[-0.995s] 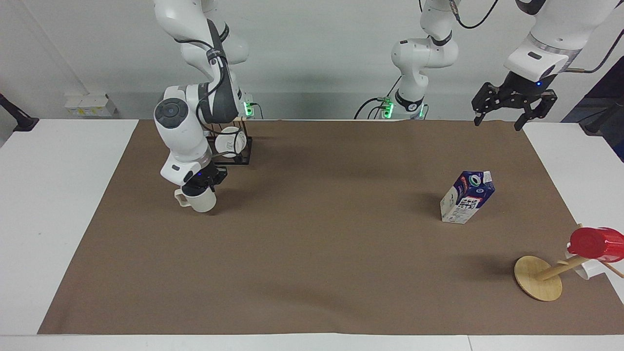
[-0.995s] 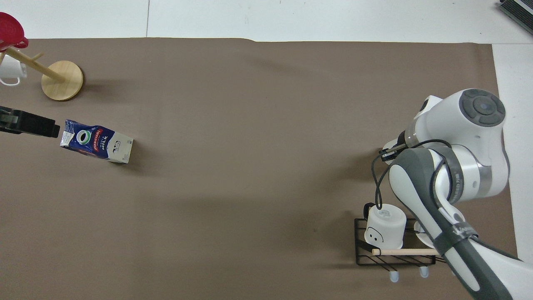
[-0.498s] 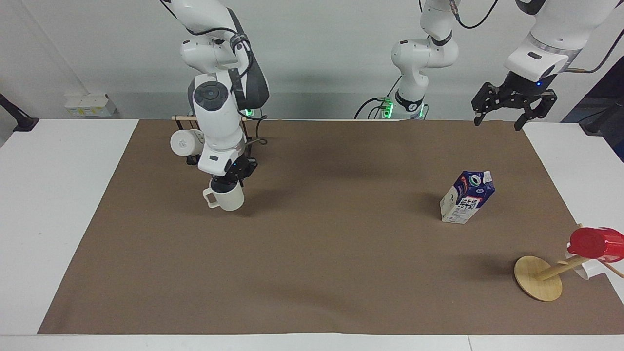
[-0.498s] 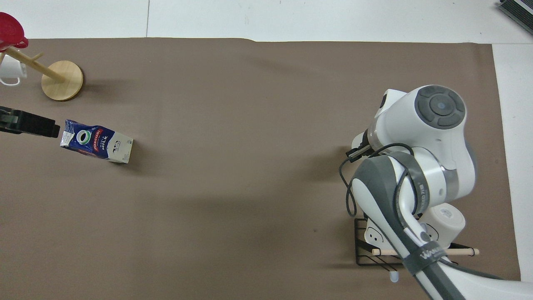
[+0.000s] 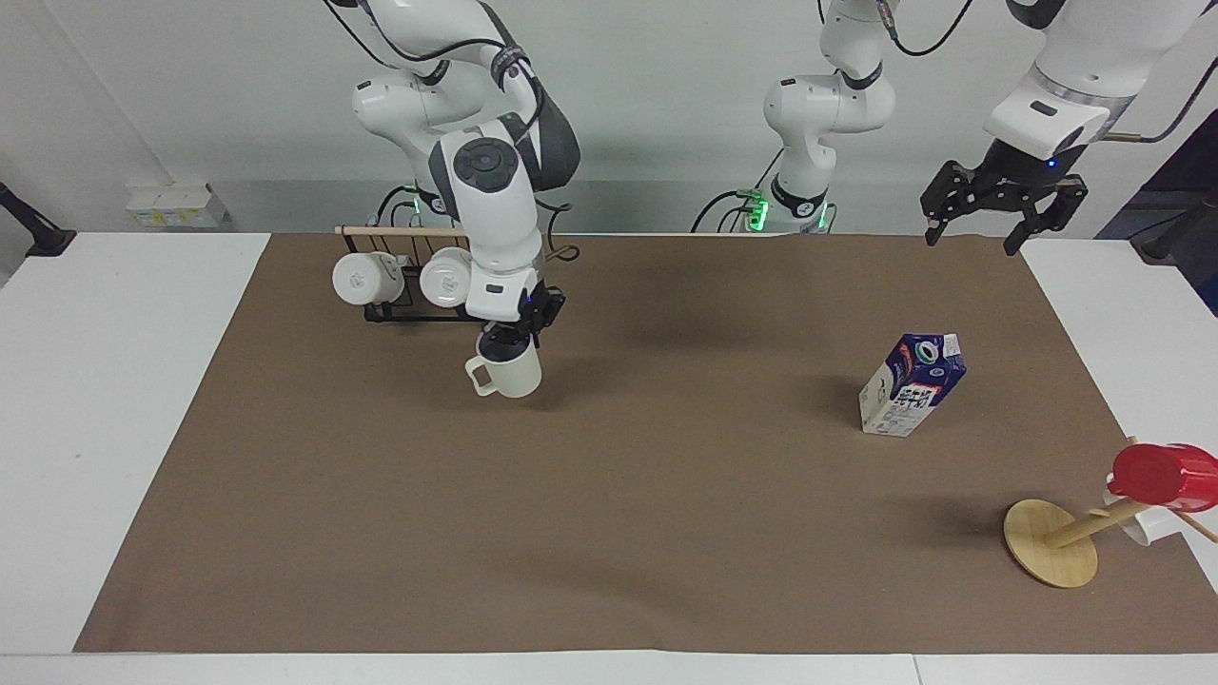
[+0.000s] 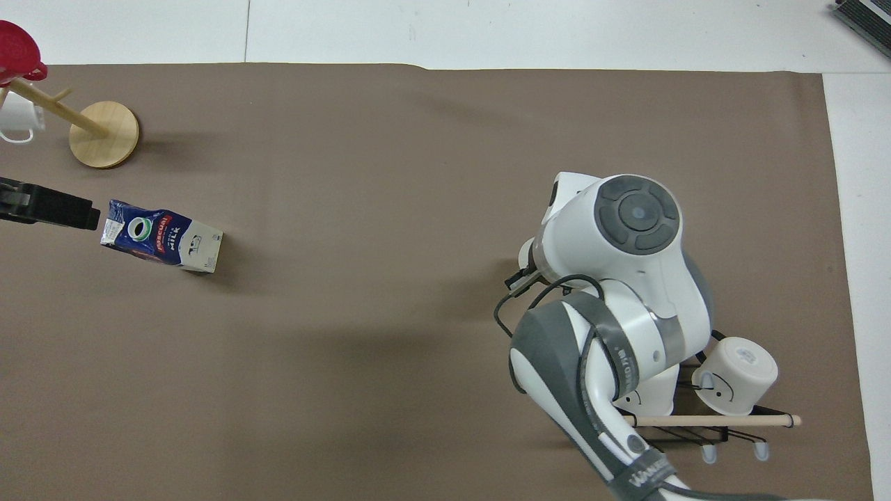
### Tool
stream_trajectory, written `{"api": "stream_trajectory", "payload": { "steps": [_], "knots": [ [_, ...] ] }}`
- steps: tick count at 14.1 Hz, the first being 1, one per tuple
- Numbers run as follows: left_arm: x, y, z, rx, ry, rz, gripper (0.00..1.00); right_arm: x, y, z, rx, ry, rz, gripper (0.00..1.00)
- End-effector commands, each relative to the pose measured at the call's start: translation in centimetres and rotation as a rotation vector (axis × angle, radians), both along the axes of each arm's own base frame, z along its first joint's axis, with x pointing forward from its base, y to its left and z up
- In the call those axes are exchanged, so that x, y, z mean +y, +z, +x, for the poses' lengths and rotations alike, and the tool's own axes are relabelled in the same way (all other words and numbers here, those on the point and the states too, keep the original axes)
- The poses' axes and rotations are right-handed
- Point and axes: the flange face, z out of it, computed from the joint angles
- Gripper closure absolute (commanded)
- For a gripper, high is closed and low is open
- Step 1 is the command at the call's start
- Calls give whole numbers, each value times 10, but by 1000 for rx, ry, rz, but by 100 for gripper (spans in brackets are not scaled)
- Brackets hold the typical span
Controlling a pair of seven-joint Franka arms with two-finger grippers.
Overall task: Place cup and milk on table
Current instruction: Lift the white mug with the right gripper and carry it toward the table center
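White wall backs a wide table (image 5: 114, 400) whose middle is covered by a brown sheet (image 5: 609, 533).

Seen in the facing view, the right gripper (image 5: 507, 335) hangs over the sheet at about ten o'clock from its centre, its fingers pinching the rim of the cup (image 5: 504, 372), which hangs upright in the air with its handle turned toward the right arm's end. What the cup holds cannot be seen; in the overhead view the arm hides it altogether.

At eleven o'clock of the cup, nearer the robots, stands a black wire rack (image 5: 409, 309) with a wooden rod (image 5: 400, 231) along its top; two white mugs (image 5: 360, 278) lie in it on their sides, bottoms facing the camera.

The milk (image 5: 912, 384) stands on the sheet at three o'clock from centre, well apart from the cup, leaning slightly, cap at the top. At five o'clock of it a tilted wooden stand (image 5: 1051, 543) carries a red cup (image 5: 1163, 476) and a white mug (image 5: 1142, 525).

The left gripper (image 5: 1002, 214) waits in the air over the sheet's edge at one o'clock of the milk, fingers spread and holding nothing.
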Motion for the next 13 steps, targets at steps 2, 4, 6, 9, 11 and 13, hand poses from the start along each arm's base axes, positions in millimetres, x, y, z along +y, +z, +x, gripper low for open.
{"api": "stream_trajectory", "payload": {
  "steps": [2,4,6,9,11,13],
  "knots": [
    [-1,3,-5,-4,5,8,0,43,-23,-11,-16,41,25,100],
    [-1,3,-5,-4,5,8,0,63,-33,-18,-20,72,27,100],
    [-1,3,-5,-4,5,8,0,86,-47,-25,-39,85,19,100],
    [1,3,-5,-4,7,8,0,95,-50,-28,-76,125,-5,100],
    [1,3,-5,-4,7,8,0,108,-59,-32,-86,133,-11,100],
    [1,3,-5,-4,7,8,0,123,-69,-42,-101,159,-57,100]
  ]
}}
